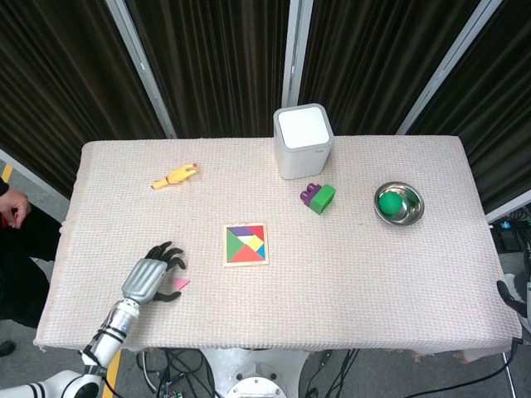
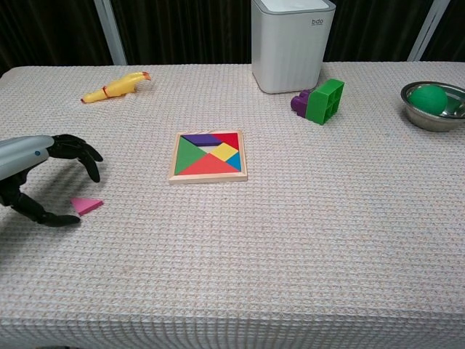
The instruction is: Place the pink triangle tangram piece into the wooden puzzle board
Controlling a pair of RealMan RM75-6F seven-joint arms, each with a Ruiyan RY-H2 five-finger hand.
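Clutter sits toward the top of my frame: yellow chicken toy [image 1: 175, 176], white bin [image 1: 304, 140], green and purple blocks [image 1: 319, 197], steel bowl [image 1: 398, 204] with a green ball. Lower left, my left hand [image 1: 152, 277] hovers unclenched, fingers arched over the pink triangle [image 1: 181, 283], gripping nothing. Wooden puzzle board [image 1: 246, 245] lies mid-tabletop, path unobstructed. My right hand [image 1: 508, 296] is cut off at the right edge; I cannot tell its state

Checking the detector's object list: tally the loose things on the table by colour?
Pink: 1, triangle
Yellow: 1, chicken toy
White: 1, bin
Green: 2, block, ball
Purple: 1, block
Silver: 1, bowl
Multicolour: 1, puzzle board
Total: 8
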